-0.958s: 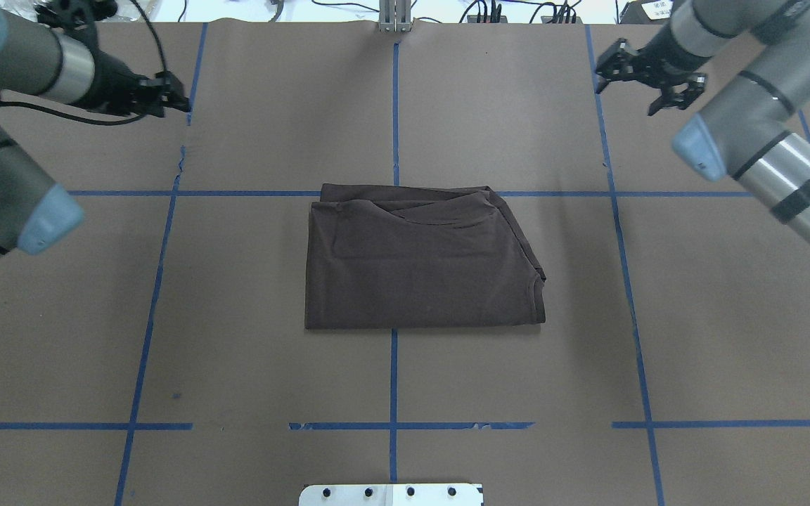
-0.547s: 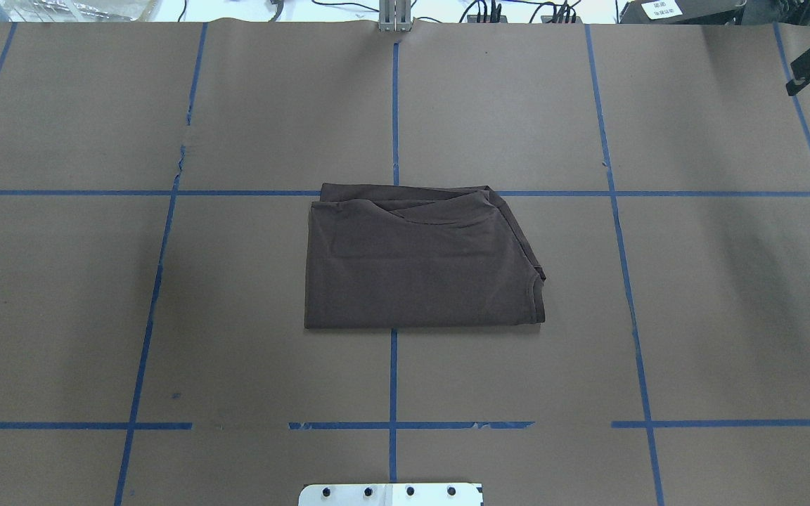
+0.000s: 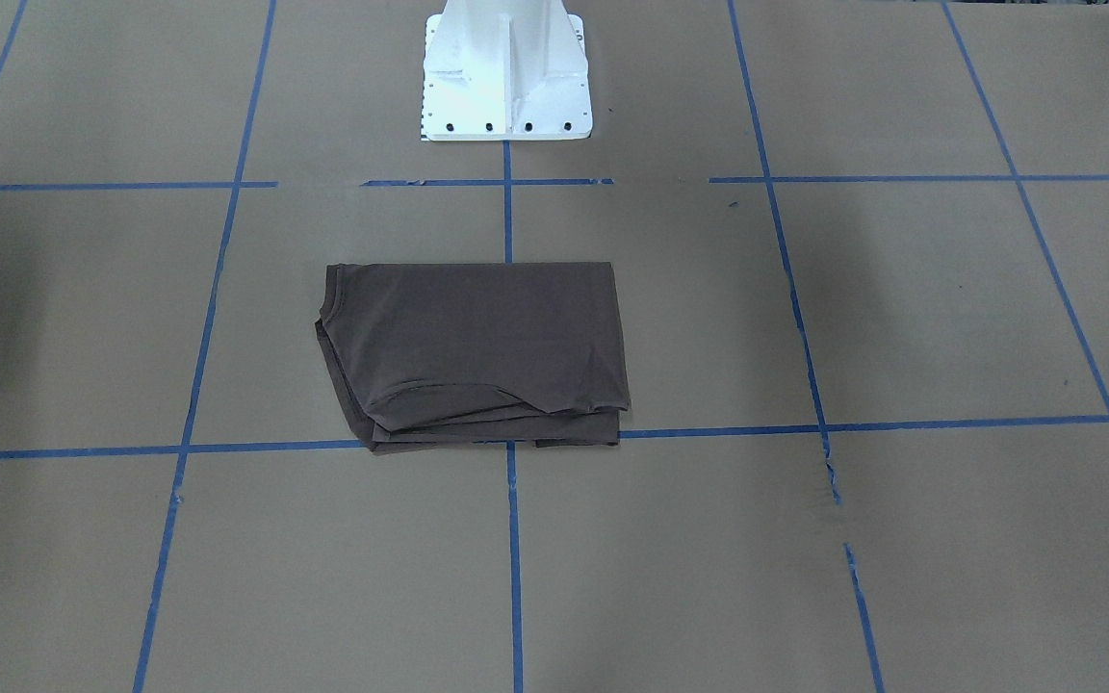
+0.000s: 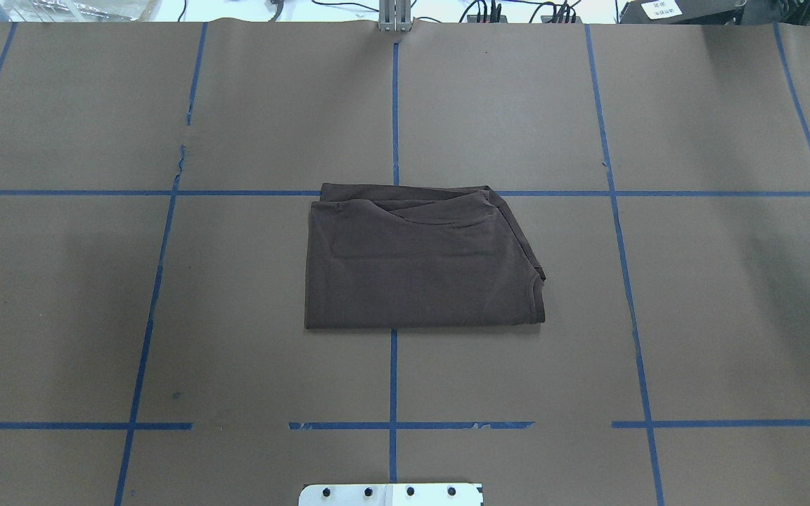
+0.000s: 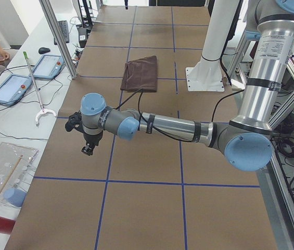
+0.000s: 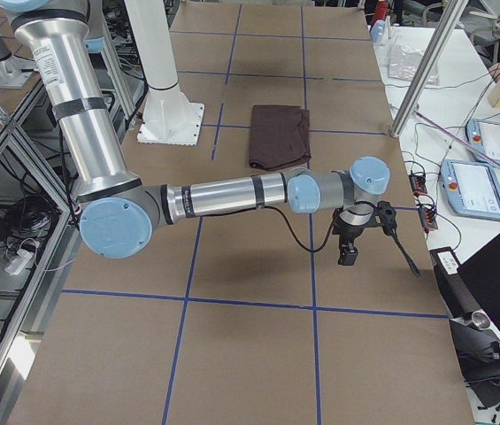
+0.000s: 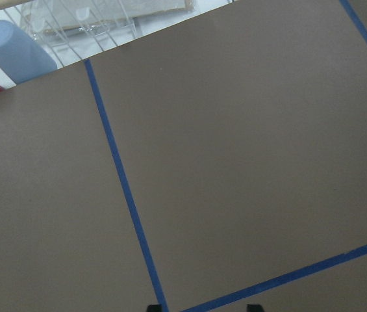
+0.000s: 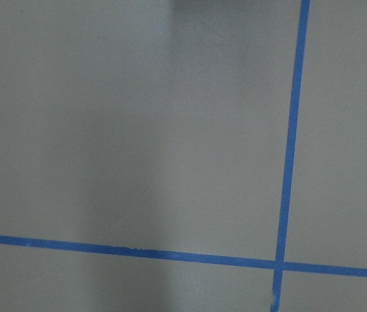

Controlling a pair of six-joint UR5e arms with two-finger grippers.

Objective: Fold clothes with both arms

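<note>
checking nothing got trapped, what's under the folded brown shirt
The shirt lies flat on brown paper; a blue tape line runs under it. Anything else beneath is hidden by the cloth.

The left arm [image 5: 267, 65] and right arm [image 6: 90, 146] are built of silver-grey tubes, jointed in darker grey and closed with round light-blue caps [image 5: 248, 152]. The tubes are ringed by black bands [image 6: 80, 107], and small dark print [image 5: 265, 49] is borne on the upper ones. A thin black cable [image 5: 138, 95] is looped along each forearm. The left gripper [image 5: 87, 151] and right gripper [image 6: 349, 257] are black. The white base [image 3: 506, 77] is ribbed, with dark screw holes ranged along its 6 o'clock edge in the front-facing view.
</note>
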